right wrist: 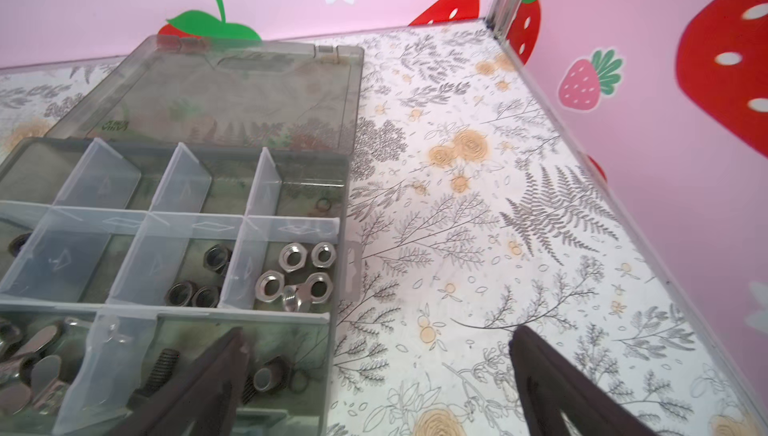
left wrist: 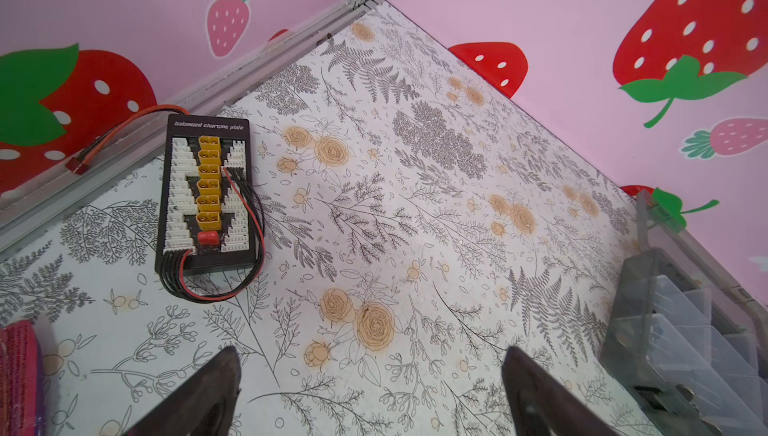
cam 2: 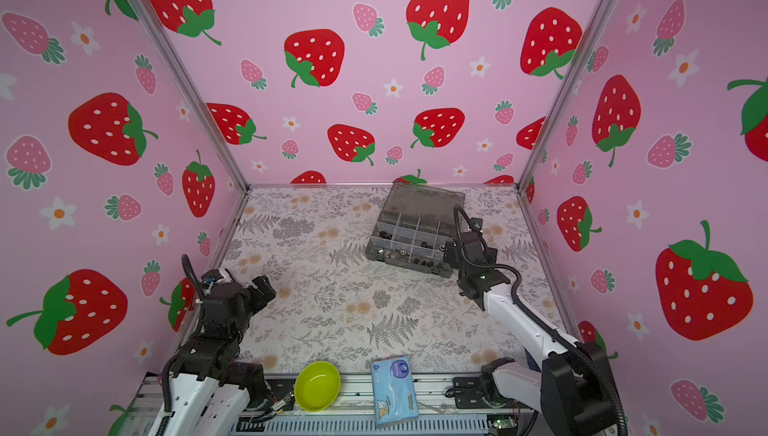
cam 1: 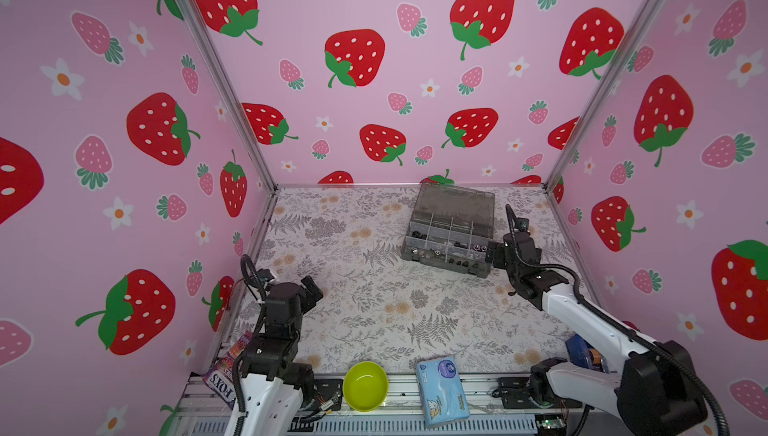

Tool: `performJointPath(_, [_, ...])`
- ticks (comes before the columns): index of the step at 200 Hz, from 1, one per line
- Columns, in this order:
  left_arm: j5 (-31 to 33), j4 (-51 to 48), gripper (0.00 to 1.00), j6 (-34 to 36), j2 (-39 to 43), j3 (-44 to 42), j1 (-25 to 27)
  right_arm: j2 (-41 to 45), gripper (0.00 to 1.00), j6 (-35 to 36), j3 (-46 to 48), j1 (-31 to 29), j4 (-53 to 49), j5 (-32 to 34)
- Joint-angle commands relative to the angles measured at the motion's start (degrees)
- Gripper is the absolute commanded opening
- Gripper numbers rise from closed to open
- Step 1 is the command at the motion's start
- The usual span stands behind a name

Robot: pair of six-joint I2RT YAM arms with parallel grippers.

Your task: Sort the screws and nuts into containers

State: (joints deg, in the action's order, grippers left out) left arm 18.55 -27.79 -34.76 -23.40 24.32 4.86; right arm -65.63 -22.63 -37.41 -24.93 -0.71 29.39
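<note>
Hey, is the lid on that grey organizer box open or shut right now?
Open. The lid is swung back behind the organizer box, leaving the hex nuts inside uncovered.

Both arms are the same build. Left arm (cam 1: 266, 402): glossy white lower link with rows of small round holes, black boxy joint housings above. Right arm (cam 1: 582, 309): long white link, bulky black elbow housing (cam 1: 656, 384), black wrist blocks. Ribbed black cable (cam 1: 246, 271) arcs over the left wrist; a similar ribbed hose (cam 1: 606, 317) runs along the right arm's white link. Small white fitting (cam 2: 222, 276) on top of the left wrist. Left gripper (left wrist: 370, 350) and right gripper (right wrist: 378, 336): matte dark fingers (right wrist: 552, 384), tapered to pointed tips, brownish-black in wrist views. Thin coloured wires (cam 1: 326, 404) at the left base, too small to tell more.
</note>
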Motion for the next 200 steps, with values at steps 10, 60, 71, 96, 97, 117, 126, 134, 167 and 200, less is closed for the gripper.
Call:
performJointPath(10, [4.37,9.33,0.99,6.82,1.49,-3.99,-0.26,3.38,1.00,4.87,4.33,0.49,10.48,7.51])
performJointPath(60, [5.70,22.74,0.99,15.79,-0.97,-9.09,-0.16,8.98,1.00,14.36,17.26,1.60,29.48,10.57])
performJointPath(71, [5.09,26.72,0.99,18.12,-1.59,-10.62,-0.06,10.24,1.00,16.71,20.56,2.12,34.93,9.93])
performJointPath(96, [3.07,36.52,0.99,23.38,-4.01,-14.07,-0.03,12.38,1.00,18.68,28.46,5.73,47.51,5.42])
performJointPath(97, [3.03,36.81,0.99,23.54,-4.15,-14.18,-0.03,12.37,1.00,18.55,28.67,5.92,47.84,5.24])
performJointPath(117, [2.62,43.49,0.99,26.78,-7.22,-16.39,-0.03,11.65,1.00,16.48,31.07,9.29,51.72,2.37])
performJointPath(126, [2.53,46.95,0.99,28.08,-9.15,-17.30,-0.03,10.73,1.00,16.07,31.76,10.27,53.46,1.56])
performJointPath(134, [2.52,50.04,0.99,28.84,-11.24,-18.00,-0.12,9.75,1.00,15.95,32.57,11.08,56.04,0.89])
performJointPath(167, [0.75,59.89,0.99,30.59,-25.16,-16.35,-0.96,4.63,1.00,15.61,35.40,12.78,67.17,-1.17])
performJointPath(200, [-3.97,67.76,0.99,32.03,-41.13,-11.30,-1.69,-1.08,1.00,15.10,36.18,13.75,74.25,-3.06])
